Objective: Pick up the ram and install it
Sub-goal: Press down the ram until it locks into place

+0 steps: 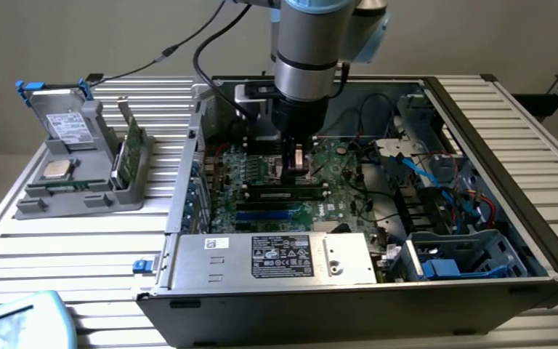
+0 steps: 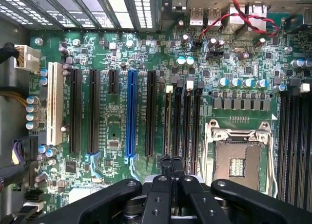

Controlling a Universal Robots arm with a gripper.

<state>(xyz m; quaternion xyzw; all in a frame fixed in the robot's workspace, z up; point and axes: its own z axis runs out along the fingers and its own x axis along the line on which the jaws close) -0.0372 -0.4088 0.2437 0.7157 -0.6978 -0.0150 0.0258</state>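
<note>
the ram (image 1: 286, 193) lies as a long dark stick in a slot on the green motherboard (image 1: 342, 185), just below the tool (image 1: 298, 161), its top edge showing flat and narrow. the tool (image 2: 171, 166) stands over the motherboard (image 2: 117, 126) with its black fingers (image 2: 165, 165) pressed together, holding nothing that can be made out. around the ram, the open metal case (image 1: 492, 131) walls it in; a silver power supply (image 1: 269, 258) sits nearer the camera. beyond the case wall, a grey holder (image 1: 81, 171) rests on the slatted desk (image 1: 66, 247).
</note>
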